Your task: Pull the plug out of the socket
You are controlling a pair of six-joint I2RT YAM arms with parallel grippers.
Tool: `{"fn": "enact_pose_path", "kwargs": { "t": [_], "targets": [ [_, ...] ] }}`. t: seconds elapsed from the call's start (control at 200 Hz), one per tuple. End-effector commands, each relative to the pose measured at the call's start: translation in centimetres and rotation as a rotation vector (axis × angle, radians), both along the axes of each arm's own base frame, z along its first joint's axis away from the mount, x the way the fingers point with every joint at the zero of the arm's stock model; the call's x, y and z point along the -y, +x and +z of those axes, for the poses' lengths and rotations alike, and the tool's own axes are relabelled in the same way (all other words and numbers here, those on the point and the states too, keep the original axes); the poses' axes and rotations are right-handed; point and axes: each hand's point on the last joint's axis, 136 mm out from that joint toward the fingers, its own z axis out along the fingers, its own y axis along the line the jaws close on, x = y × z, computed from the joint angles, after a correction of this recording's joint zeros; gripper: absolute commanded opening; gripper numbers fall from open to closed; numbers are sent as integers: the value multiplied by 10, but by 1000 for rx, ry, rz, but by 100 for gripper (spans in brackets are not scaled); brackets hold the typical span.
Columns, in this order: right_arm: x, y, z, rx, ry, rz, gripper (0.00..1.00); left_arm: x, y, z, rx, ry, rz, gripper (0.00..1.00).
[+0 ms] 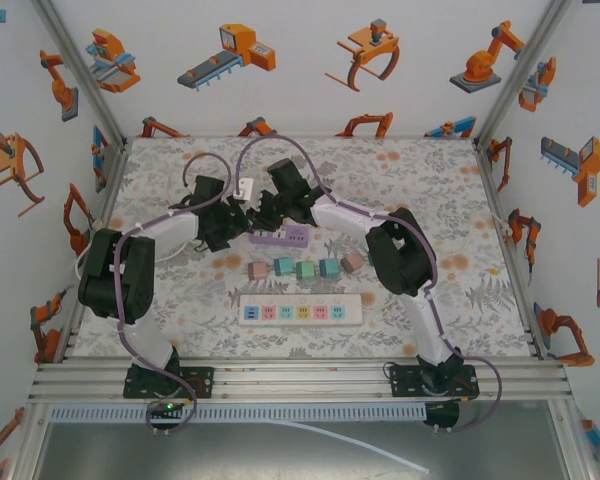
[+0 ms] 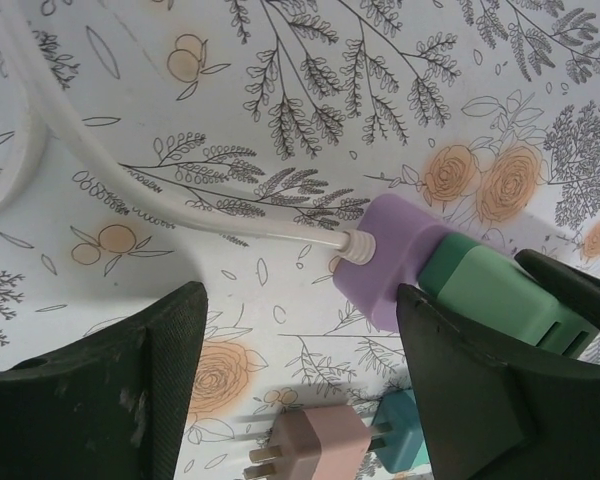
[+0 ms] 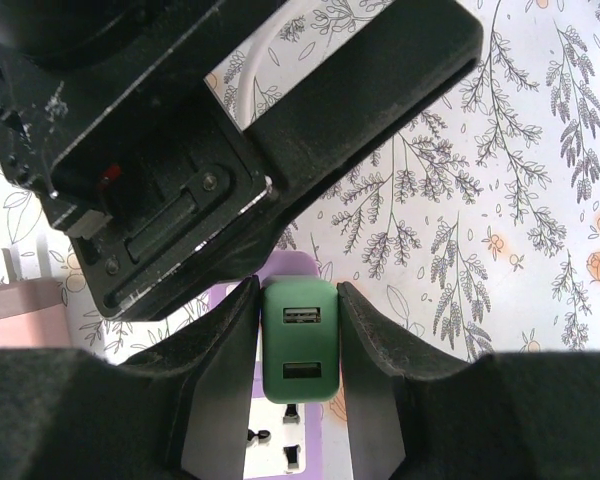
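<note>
The right pincer (image 3: 298, 300) clamps the green plug (image 3: 300, 350) for pulling; left pincer (image 2: 300, 340), jaws apart, straddles the purple socket strip (image 2: 395, 255), likely bracing it

Bright, even light falls from above on the counter (image 1: 430, 200). The arms cast only pale, soft-edged shadows close beside themselves, and nothing glares.

In the left wrist view the purple power strip (image 2: 400, 250) and the leaf print are crisp. The fingers (image 2: 130, 400) of the left gripper (image 2: 300, 300) are near-black and slightly soft, with a grey diffuse shadow on the cloth just above them.

In the right wrist view the green plug (image 3: 299, 340) is sharp. The fingers (image 3: 225, 380) of the right gripper (image 3: 298, 288) flanking it are dark and featureless. A thin glint edges the black housing (image 3: 160, 190) above the plug.
</note>
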Motion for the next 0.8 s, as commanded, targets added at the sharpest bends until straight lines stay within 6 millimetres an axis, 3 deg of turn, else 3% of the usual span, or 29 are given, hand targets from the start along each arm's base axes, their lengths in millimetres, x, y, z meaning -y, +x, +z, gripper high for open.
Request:
{"fn": "enact_pose_path", "kwargs": {
  "t": [0.0,0.27,0.791],
  "targets": [
    [-5,2,26,58,58,15,36,-13,-31,-42,-156,112,-19,69],
    [-1,9,50,47,173,-12,31,-24,-38,-49,-195,180,7,68],
    [5,5,57,83,157,10,26,-29,-41,-55,-210,217,16,66]
  ]
}}
